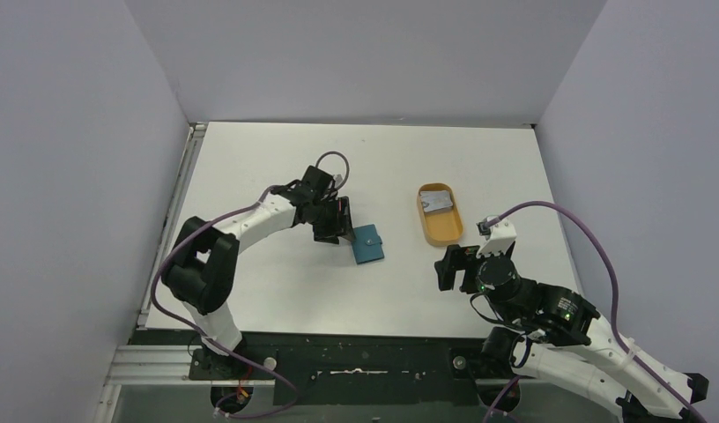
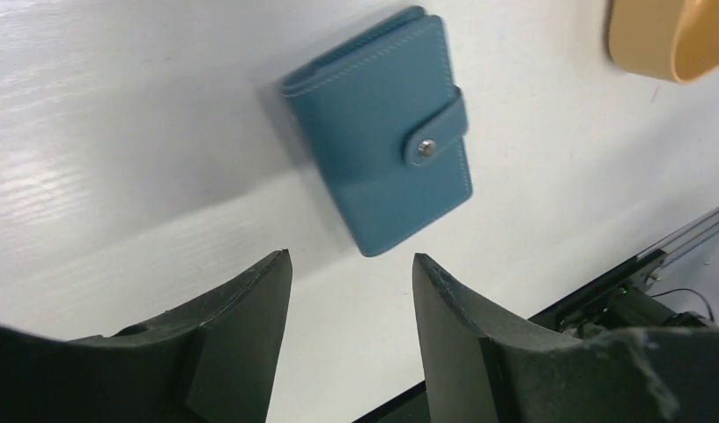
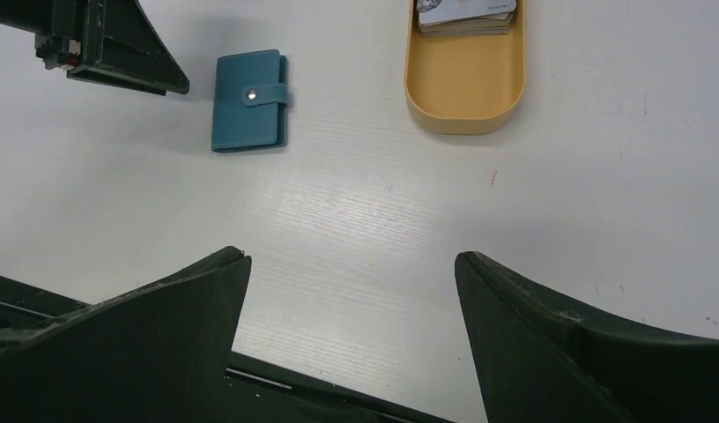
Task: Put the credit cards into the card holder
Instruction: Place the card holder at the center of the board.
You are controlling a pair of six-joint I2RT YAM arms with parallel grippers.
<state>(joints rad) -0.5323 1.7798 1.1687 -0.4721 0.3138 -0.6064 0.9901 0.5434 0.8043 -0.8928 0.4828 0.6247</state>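
Lying flat and closed on the white table, the teal-blue card holder sits near the middle of the surface. It is a roughly rectangular folding wallet of smooth, leather-like material with pale stitching along its edges. A rounded tab wraps over one side and is fastened by a small silver snap button. To its right, well apart, stands an orange oval tray with a low rounded wall and a smooth matte floor. The credit cards rest as a small stack of thin grey-silver rectangles at the tray's far end, the top face whitish with faint print too small to read. The left gripper hangs just beside the card holder's left edge, its two dark, wedge-shaped fingers spread apart with only bare table between them; the left wrist view shows the wallet lying just beyond the fingertips, not touching them. The right gripper hovers near the table's near edge, on the near side of the tray, its broad black fingers set wide apart and holding nothing. The tabletop shows a fine, streaked grain under a soft glare.
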